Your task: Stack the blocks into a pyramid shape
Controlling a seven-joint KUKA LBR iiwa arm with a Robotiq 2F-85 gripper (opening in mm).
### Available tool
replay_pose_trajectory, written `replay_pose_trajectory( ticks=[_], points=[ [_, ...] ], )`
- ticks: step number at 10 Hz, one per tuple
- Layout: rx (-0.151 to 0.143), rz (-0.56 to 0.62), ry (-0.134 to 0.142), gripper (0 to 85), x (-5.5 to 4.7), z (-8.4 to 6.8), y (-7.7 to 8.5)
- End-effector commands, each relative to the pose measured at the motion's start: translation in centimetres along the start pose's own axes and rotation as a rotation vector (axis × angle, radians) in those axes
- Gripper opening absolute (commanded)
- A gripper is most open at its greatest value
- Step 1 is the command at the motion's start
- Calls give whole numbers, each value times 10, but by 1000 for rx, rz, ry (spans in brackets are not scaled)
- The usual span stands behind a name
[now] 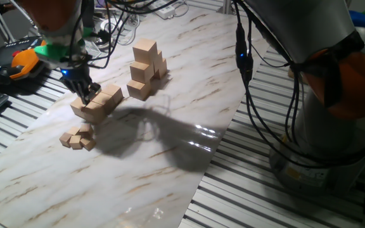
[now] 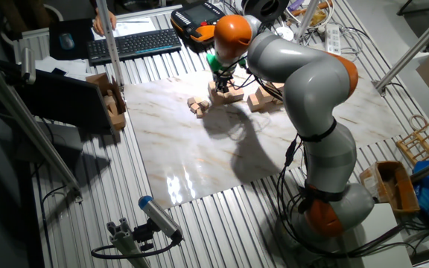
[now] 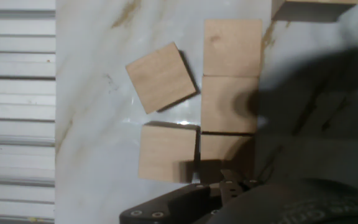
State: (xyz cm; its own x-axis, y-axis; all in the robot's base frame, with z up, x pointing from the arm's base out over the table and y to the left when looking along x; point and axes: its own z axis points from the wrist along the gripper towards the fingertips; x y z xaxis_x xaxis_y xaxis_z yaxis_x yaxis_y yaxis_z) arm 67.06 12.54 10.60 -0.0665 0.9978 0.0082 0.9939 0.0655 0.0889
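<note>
Two groups of blocks sit on your marble-patterned board (image 1: 170,126): a low cluster (image 1: 99,101) right under the gripper (image 1: 86,90), and a taller stack (image 1: 147,68) a little farther back and to the right in one fixed view. You can see the stack rising about three blocks high, with one block on top. Near the front of the low cluster lies a small heap of much smaller cubes (image 1: 78,137), apart from the gripper.

Your gripper is above the near-left corner of the low cluster, its fingers higher than the blocks. In the hand view you look straight down on that cluster: three blocks (image 3: 230,102) lined up in a column, a fourth (image 3: 166,153) beside the lowest one, and a fifth (image 3: 161,77) turned at an angle, just beside the column. The gripper body (image 3: 229,202) fills the bottom edge, over the lowest block of the column. You cannot tell from any view whether the fingers are spread or pinching a block; they are hidden or too dark.

From the other fixed view, the arm (image 2: 304,82) arches over the board's far end.
</note>
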Motion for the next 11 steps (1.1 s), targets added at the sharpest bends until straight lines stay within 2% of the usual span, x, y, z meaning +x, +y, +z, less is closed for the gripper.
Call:
replay_pose_trajectory(
  ticks=[1, 2, 3, 8, 9, 11],
  points=[
    [-10, -2, -4, 0, -3, 2, 0],
    [-15, -3, -18, 0, -5, 4, 1],
    [-20, -2, -20, 0, -7, 6, 2],
    [-17, -2, -12, 0, -9, 8, 4],
    [-11, -12, -5, 0, -9, 7, 4],
    [24, -121, 9, 0, -9, 7, 4]
  ],
)
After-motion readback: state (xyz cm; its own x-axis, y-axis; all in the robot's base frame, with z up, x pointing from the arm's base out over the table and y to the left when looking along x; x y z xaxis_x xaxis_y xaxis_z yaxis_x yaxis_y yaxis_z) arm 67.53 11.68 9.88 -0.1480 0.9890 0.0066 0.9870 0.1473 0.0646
